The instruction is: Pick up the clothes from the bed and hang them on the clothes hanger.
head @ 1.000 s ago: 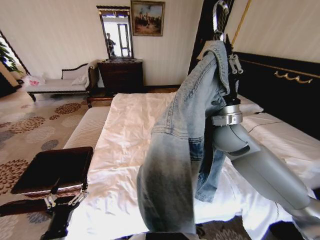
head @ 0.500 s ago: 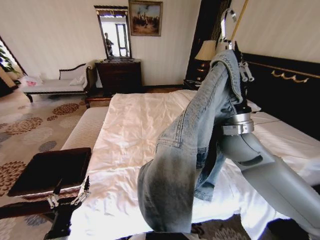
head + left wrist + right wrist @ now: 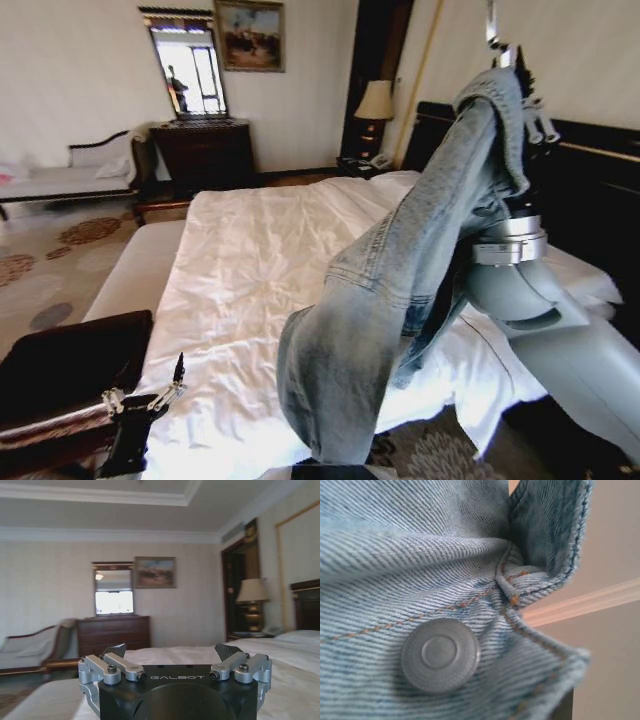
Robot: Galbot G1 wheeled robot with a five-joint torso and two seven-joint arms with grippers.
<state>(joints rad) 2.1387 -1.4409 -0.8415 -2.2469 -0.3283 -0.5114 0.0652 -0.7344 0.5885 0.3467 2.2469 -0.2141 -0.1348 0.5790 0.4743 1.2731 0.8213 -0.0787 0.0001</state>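
Faded-blue denim jacket (image 3: pixel 400 290) hangs from your raised right gripper (image 3: pixel 515 85), well above the white-sheeted bed (image 3: pixel 260 270); its jaws are nearly closed. Your left gripper (image 3: pixel 175 661), lettered "GALBOT", waits low with jaws spread.

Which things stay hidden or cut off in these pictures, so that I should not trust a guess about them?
- Right gripper, head view: the denim jacket drapes over part of it, but its fingertips show.
- Clothes hanger, head view: its silver hook runs off the top edge; the rest is under the jacket.
- Jacket, right wrist view: only a button and seams are visible.
- Bed, head view: the near edge is hidden behind the jacket.
- Left gripper: open, low beside the bed.
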